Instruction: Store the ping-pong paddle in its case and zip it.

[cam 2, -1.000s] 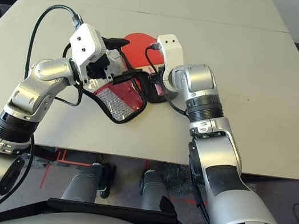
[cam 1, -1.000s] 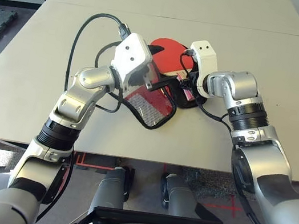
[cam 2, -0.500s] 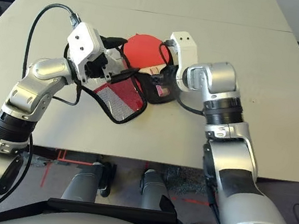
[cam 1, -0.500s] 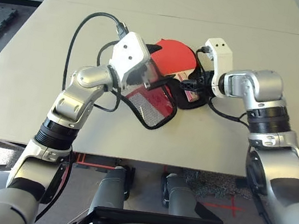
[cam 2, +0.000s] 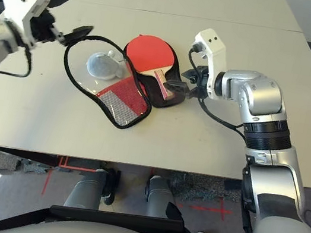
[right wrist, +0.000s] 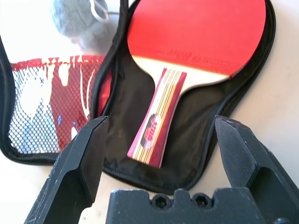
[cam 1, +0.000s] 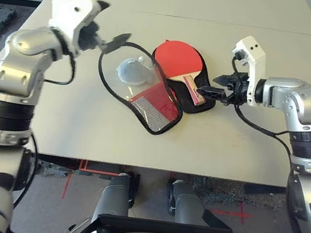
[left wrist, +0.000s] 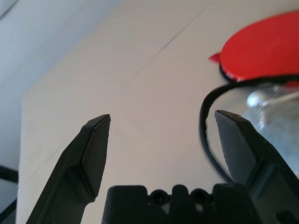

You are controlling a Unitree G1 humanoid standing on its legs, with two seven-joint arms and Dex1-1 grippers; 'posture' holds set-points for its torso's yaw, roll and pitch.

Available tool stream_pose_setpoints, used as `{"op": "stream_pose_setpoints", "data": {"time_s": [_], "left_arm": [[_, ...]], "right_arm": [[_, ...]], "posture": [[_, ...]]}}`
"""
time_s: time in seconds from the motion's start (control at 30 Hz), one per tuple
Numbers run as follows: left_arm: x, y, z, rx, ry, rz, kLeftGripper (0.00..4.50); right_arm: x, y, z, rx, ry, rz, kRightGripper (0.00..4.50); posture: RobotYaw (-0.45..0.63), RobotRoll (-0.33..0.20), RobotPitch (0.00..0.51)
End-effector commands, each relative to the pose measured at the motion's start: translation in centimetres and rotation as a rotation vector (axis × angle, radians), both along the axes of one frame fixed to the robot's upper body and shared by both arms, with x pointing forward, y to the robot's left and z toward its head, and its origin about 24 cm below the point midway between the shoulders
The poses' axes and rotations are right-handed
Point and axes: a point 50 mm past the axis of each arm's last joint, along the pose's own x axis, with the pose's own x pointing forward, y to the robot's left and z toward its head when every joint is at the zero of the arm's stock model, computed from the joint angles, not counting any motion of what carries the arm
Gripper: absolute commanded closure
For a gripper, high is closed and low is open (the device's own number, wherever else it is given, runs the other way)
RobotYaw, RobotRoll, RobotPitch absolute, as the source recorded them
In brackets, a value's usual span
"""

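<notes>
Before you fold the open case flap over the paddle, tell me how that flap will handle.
The case flap is probably floppy: it lies flat, its zipper edge curving in a loose loop. Likely light, being thin fabric and mesh. It may sag or drape unevenly over the ping-pong paddle if lifted by one edge.

We saw two silver metallic forearms with rounded joint housings and black ribbed collar rings at the wrists; each carried a white boxy camera housing near the wrist, with small dark dots on its face; black cables looped from each housing back along the arm; the left gripper (cam 1: 107, 23) and right gripper (cam 1: 212, 84) each had two black tapered fingers, wedge-tipped; in the wrist views the black finger base showed a row of small round screw holes.
</notes>
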Motion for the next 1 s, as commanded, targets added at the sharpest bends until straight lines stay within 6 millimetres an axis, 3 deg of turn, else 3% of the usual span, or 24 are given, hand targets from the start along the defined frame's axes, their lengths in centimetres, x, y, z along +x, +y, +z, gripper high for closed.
{"op": "stream_pose_setpoints", "data": {"time_s": [0.03,0.23,0.4,0.53,0.7,0.83,1.0], "left_arm": [[-0.2,1.6,-1.6,0.070,0.059,0.041,0.00],[-0.5,2.6,-4.5,0.229,0.178,0.061,0.00],[-0.5,1.1,-6.5,0.270,0.239,-0.014,0.00],[-0.8,-2.0,-7.0,0.198,0.279,-0.181,0.00],[-1.7,-6.3,-5.6,0.035,0.339,-0.418,0.00],[-1.1,-11.1,-3.7,-0.036,0.275,-0.549,0.00],[0.7,-17.9,-3.3,-0.108,0.170,-0.626,0.00]], "right_arm": [[0.3,-0.5,-0.4,0.012,-0.027,-0.030,0.02],[0.7,-0.7,0.2,0.053,-0.076,-0.054,0.02],[1.0,-1.0,0.4,0.078,-0.094,-0.093,0.02],[1.4,-1.6,0.7,0.114,-0.104,-0.146,0.02],[2.1,-2.6,1.0,0.132,-0.144,-0.206,0.02],[2.9,-3.9,1.3,0.146,-0.236,-0.263,0.02],[3.6,-5.1,1.5,0.196,-0.257,-0.308,0.02]], "posture": [[0.04,0.000,0.177],[0.04,0.000,0.176],[0.03,0.000,0.177],[0.02,0.000,0.179],[0.01,0.000,0.178],[0.01,0.000,0.177],[0.00,0.000,0.175]]}}
